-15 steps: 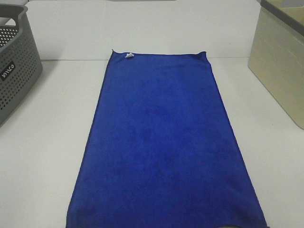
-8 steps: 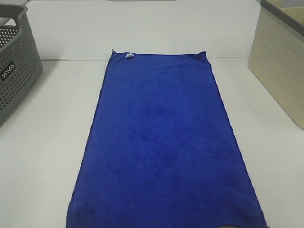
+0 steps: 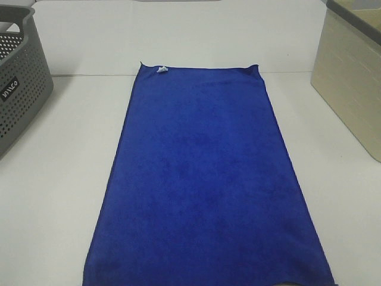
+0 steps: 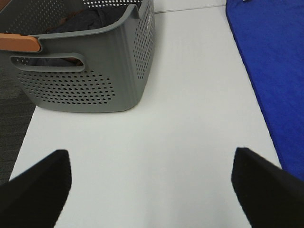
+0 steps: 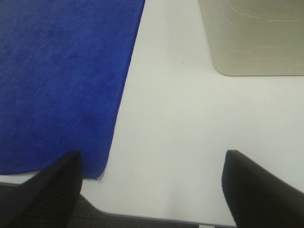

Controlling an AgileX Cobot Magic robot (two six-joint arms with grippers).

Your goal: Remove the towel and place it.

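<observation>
The worktop [image 3: 59,179] is white and carries all items noted below.

The towel [image 3: 205,179], royal blue and plush, lies spread flat and lengthwise along the middle of the worktop, its far edge near the rear of the surface and its near end running out of the high view. No creases of note; the near corner in the right wrist view lies flat close to the worktop's front edge.

A beige bin [image 3: 351,77] stands on the right side of the worktop, apart from the towel. A grey perforated basket [image 3: 21,83] stands on the left side, likewise apart from the towel; the left wrist view shows dark fabric [image 4: 90,19] inside it and an orange handle piece [image 4: 19,43] on its rim.

The left gripper [image 4: 152,180] hangs over bare worktop between basket and towel, fingers spread wide, nothing between them. The right gripper [image 5: 152,185] hangs over the towel's near right corner and the bare surface beside it, fingers likewise spread wide and empty.

A small white tag [image 3: 161,70] sits at the towel's far left corner.
</observation>
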